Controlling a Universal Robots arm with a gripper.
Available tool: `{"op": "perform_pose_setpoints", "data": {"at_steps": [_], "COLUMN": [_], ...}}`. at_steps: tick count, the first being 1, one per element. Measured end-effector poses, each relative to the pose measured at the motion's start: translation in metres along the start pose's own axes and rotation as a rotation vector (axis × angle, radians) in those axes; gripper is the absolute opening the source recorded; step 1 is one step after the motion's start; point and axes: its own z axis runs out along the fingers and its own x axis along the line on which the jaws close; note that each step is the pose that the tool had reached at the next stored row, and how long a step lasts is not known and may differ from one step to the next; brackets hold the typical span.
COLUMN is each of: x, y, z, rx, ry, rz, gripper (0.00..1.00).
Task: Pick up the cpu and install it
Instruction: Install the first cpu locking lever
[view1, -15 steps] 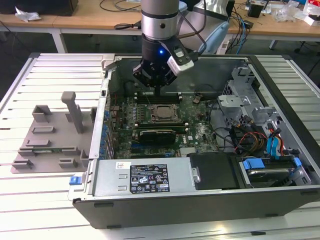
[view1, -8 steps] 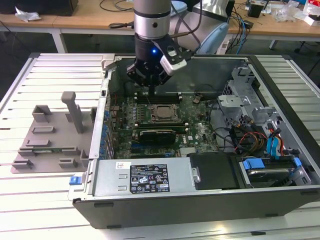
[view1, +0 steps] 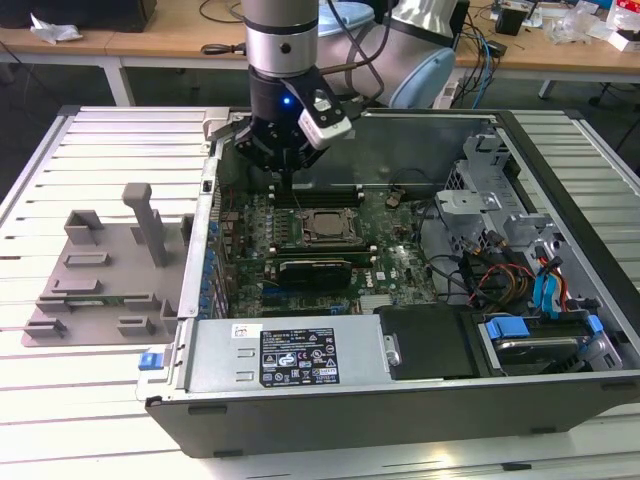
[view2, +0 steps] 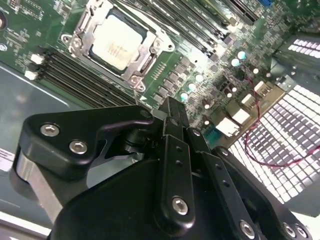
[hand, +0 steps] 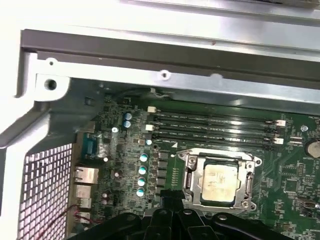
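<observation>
The cpu (view1: 325, 225), a square chip with a silvery-beige top, lies flat inside the metal-rimmed socket frame (view1: 322, 240) on the green motherboard of the open computer case. Both wrist views show the cpu (view2: 117, 42) (hand: 219, 182) seated in that frame. My gripper (view1: 285, 185) hangs above the board just behind the socket, toward the memory slots, apart from the chip. In the second wrist view the gripper (view2: 172, 107) has its black fingers pressed together with nothing between them. Its dark tip (hand: 167, 195) also shows beside the socket in the first wrist view.
A grey plastic fixture (view1: 100, 270) with upright blocks sits on the slatted table at the exterior view's left of the case. Memory slots (hand: 215, 127), the case's metal wall (view1: 420, 135), a drive cage and cables (view1: 510, 270) surround the socket.
</observation>
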Motion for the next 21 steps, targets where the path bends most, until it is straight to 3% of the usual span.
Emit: {"op": "perform_pose_setpoints", "data": {"at_steps": [4,6,8,13,18,21], "x": [0.0081,0.0091,0.0101,0.0102,0.0104,0.0105], "y": [0.0008,0.0008,0.0010,0.0010,0.0011,0.0011], "z": [0.0000,0.0000,0.0000,0.0001,0.0052,0.0082], "rx": [-0.0016,-0.0135,-0.0698,-0.0721,-0.1109,-0.1163], "ry": [-0.0002,-0.0013,-0.0069,-0.0070,-0.0109,-0.0112], "rz": [0.000,0.000,0.001,0.001,0.002,0.002], "gripper": [0.11,0.11,0.11,0.11,0.11,0.11]}}
